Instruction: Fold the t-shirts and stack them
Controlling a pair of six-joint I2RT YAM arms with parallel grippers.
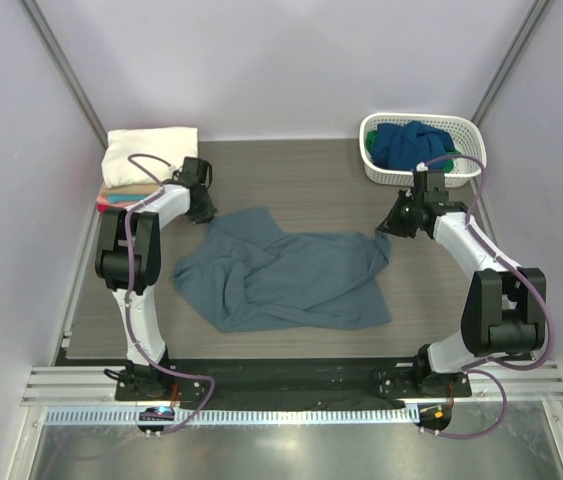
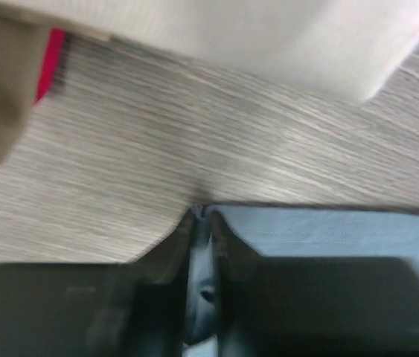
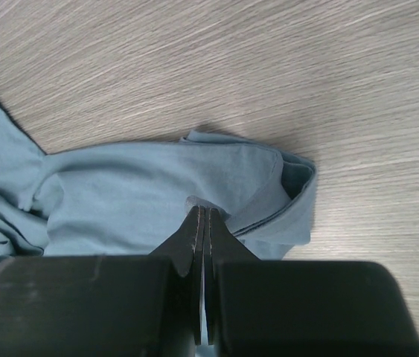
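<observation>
A slate grey-blue t-shirt (image 1: 286, 280) lies crumpled in the middle of the table. My left gripper (image 1: 204, 212) sits at its back left corner. In the left wrist view the narrow jaws of that gripper (image 2: 203, 216) pinch a strip of the shirt's cloth (image 2: 343, 234). My right gripper (image 1: 393, 225) is at the shirt's back right corner, and in the right wrist view it (image 3: 205, 212) is shut on a small fold of the cloth (image 3: 142, 193). A folded cream t-shirt (image 1: 149, 155) tops a stack at the back left.
Red and teal edges (image 1: 111, 203) show under the cream shirt; red (image 2: 49, 63) also shows in the left wrist view. A white lattice basket (image 1: 369, 140) at the back right holds a dark blue shirt (image 1: 411, 142) and a bit of green (image 1: 449, 160). White walls enclose the table.
</observation>
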